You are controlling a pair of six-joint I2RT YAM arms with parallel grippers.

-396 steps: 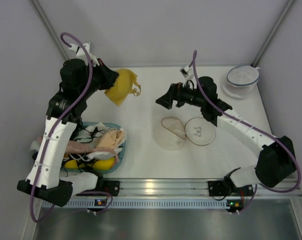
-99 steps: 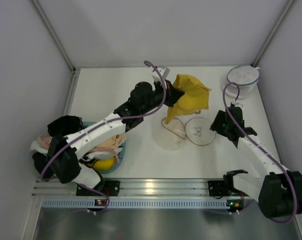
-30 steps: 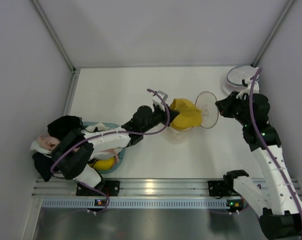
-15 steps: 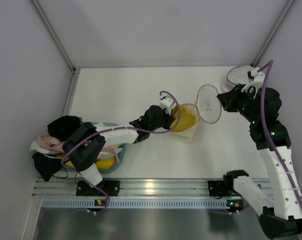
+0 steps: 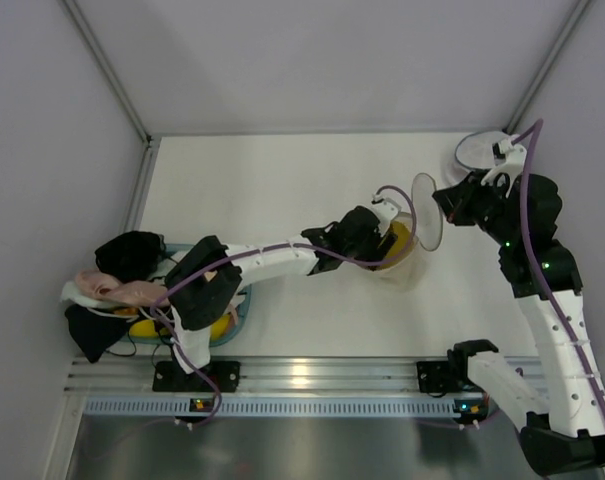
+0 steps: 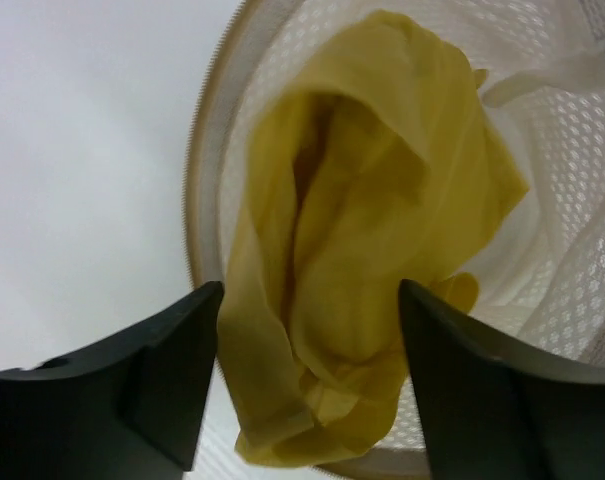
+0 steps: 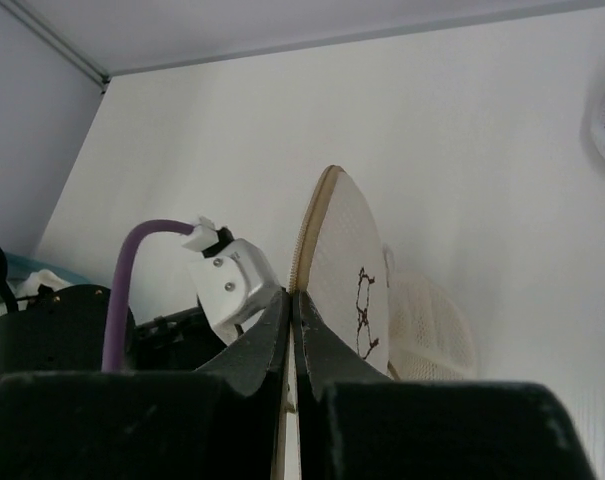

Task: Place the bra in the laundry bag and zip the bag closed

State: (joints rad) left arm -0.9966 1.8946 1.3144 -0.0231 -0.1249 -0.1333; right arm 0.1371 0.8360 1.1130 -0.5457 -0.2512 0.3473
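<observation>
The mustard-yellow bra (image 6: pixel 362 230) lies crumpled inside the laundry bag's white mesh bowl (image 6: pixel 572 200), framed by its tan zip rim (image 6: pixel 195 170). My left gripper (image 6: pixel 310 380) hangs just over it, open, a dark finger (image 6: pixel 167 370) on each side of the fabric. In the top view the bra (image 5: pixel 399 240) shows in the bag (image 5: pixel 407 268) under the left gripper (image 5: pixel 380 238). The bag's lid (image 5: pixel 425 210) stands on edge beside it, dark mark showing (image 7: pixel 362 305). My right gripper (image 7: pixel 294 300) is shut on the lid's tan rim (image 7: pixel 307 225).
A second round mesh bag with a blue rim (image 5: pixel 485 152) stands at the back right corner. A teal basket (image 5: pixel 240 312) at the left front holds pink (image 5: pixel 112 290) and dark (image 5: pixel 127 250) garments. The left arm stretches across the table's middle.
The left gripper has pushed the bra down into the bag, moved right and opened, letting go of it. The right gripper has shut on the lid, now on edge beside the bowl.
</observation>
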